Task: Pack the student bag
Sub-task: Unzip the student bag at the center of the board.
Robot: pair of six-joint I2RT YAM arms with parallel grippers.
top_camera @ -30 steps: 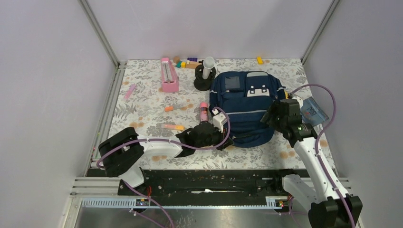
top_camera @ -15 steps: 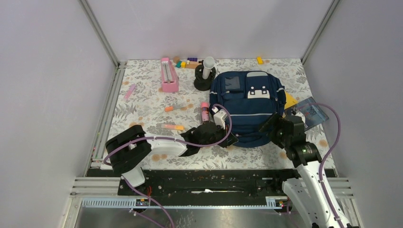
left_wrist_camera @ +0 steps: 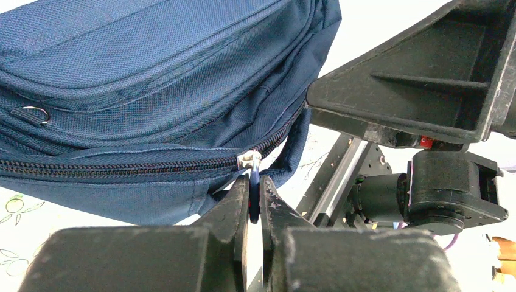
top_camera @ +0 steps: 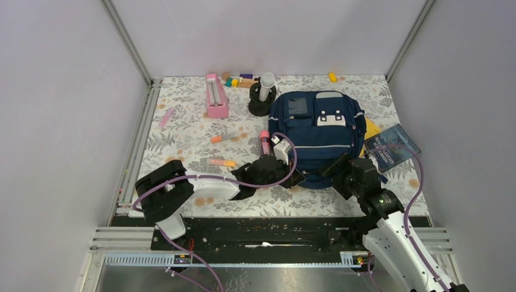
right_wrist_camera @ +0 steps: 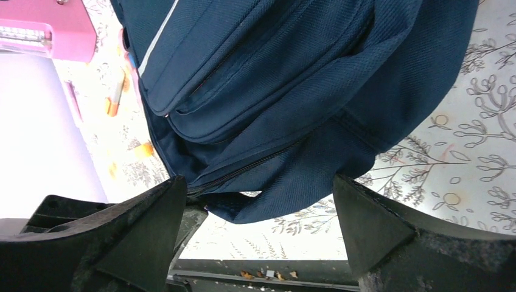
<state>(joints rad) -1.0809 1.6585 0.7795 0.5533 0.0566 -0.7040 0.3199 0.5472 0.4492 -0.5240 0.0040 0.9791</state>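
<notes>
Lying flat right of centre on the floral-print table cover (top_camera: 182, 140), the large navy blue fabric backpack (top_camera: 316, 131) looks soft and floppy. It would likely drag rather than resist, so the small zip pull (left_wrist_camera: 254, 175) at its near edge is the sensible hold. The left gripper (left_wrist_camera: 255, 185) is pressed together on that pull. The right gripper (right_wrist_camera: 257, 181) is spread wide at the bag's near right corner, holding nothing. There is open room to the near left, while a blue booklet (top_camera: 391, 146) crowds the right.

Bright even light, sharp (wrist backgrounds overexposed)
</notes>
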